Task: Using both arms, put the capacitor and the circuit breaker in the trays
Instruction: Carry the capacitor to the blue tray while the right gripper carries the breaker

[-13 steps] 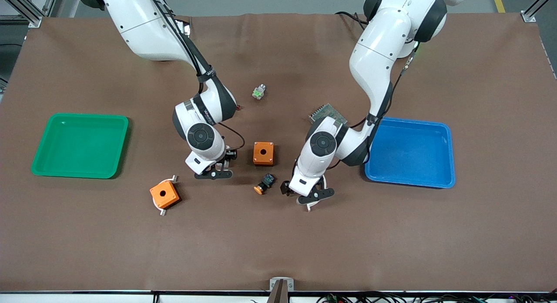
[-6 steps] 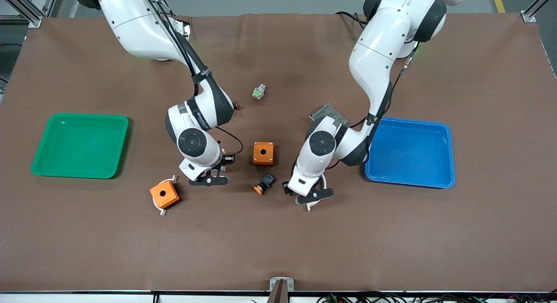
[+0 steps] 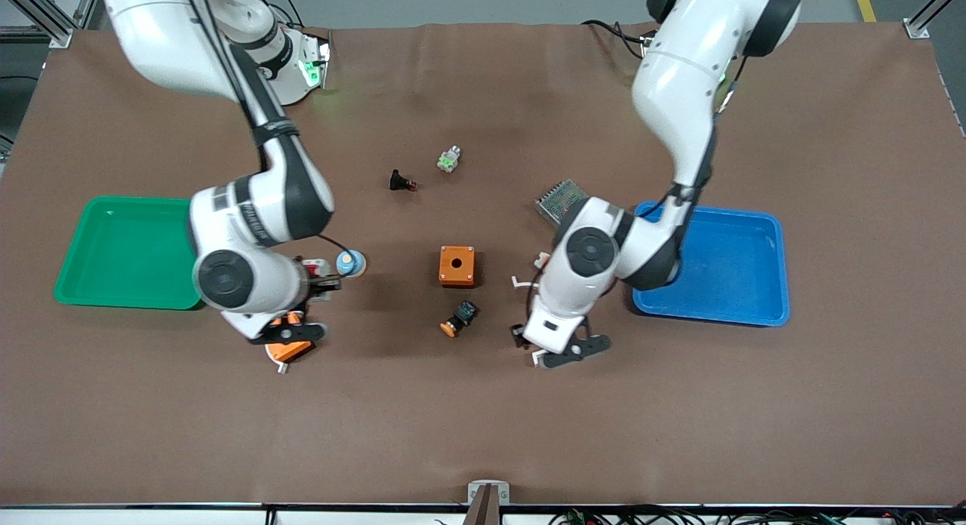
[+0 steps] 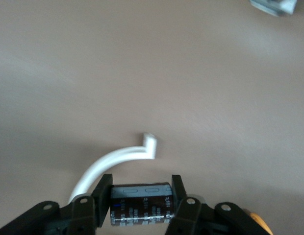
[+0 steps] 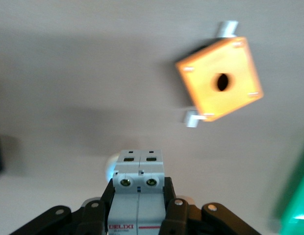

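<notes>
My left gripper (image 3: 562, 351) is shut on the capacitor (image 4: 142, 203), a small dark body with pale print, held crosswise between the fingers above bare table between the push button and the blue tray. My right gripper (image 3: 290, 333) is shut on the circuit breaker (image 5: 139, 196), a white boxy module with two screw terminals facing away from the wrist. It hangs over the table beside an orange box with white tabs (image 3: 287, 350), close to the green tray. In the front view the capacitor is hidden under the hand and the circuit breaker partly shows.
Green tray (image 3: 113, 202) at the right arm's end, blue tray (image 3: 724, 268) at the left arm's end. Between them: an orange box (image 3: 456, 265), a push button (image 3: 459, 317), a black switch (image 3: 400, 181), a pale cylinder (image 3: 349, 263), a green-white part (image 3: 449, 160), a grey module (image 3: 558, 201), a white curved strip (image 4: 117, 161).
Both arms have risen with their parts. The right arm swung toward the green tray, uncovering the black switch and the pale cylinder. The left gripper shifted slightly toward the blue tray.
</notes>
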